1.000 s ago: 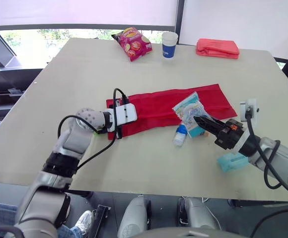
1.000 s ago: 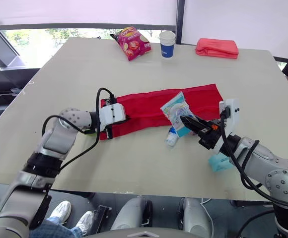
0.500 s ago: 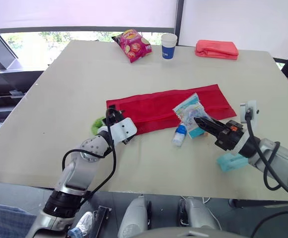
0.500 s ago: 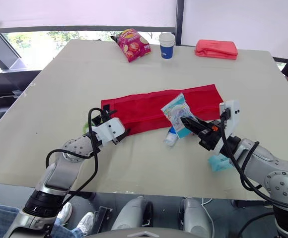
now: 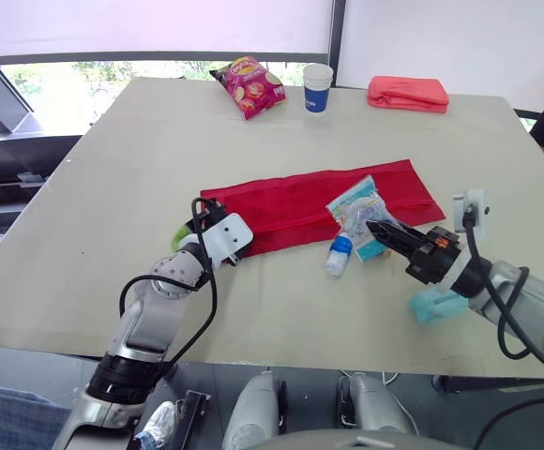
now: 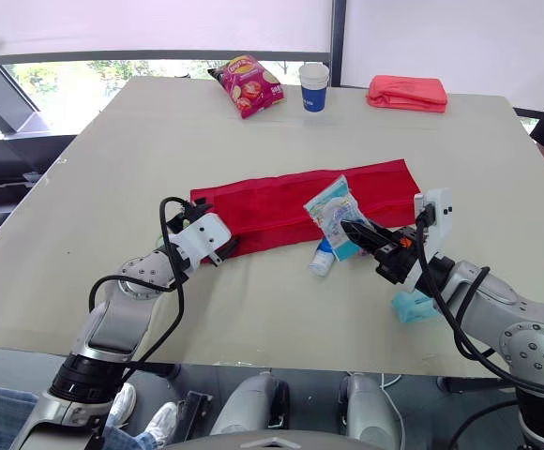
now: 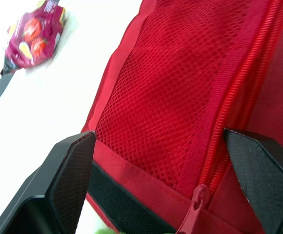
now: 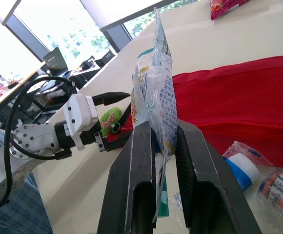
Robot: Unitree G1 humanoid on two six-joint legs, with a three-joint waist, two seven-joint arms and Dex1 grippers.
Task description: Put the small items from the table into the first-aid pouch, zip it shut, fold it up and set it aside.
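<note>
A green thing (image 8: 110, 120) is half hidden behind the left gripper (image 5: 204, 210); I cannot tell what it is. The right arm partly covers a teal pack (image 5: 436, 305) near the table's (image 5: 113, 150) near edge. The pouch (image 5: 300, 199) lies flat mid-table, with wide tabletop to its left. The left fingers stand wide, straddling its left end by the zip pull (image 7: 192, 204). The right gripper (image 5: 373, 227) pinches a packet (image 5: 356, 204) upright at the pouch's near edge, a bottle (image 5: 339, 254) just beside

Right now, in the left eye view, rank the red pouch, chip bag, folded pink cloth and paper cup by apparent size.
1. red pouch
2. chip bag and folded pink cloth, too alike to rank
3. paper cup
</note>
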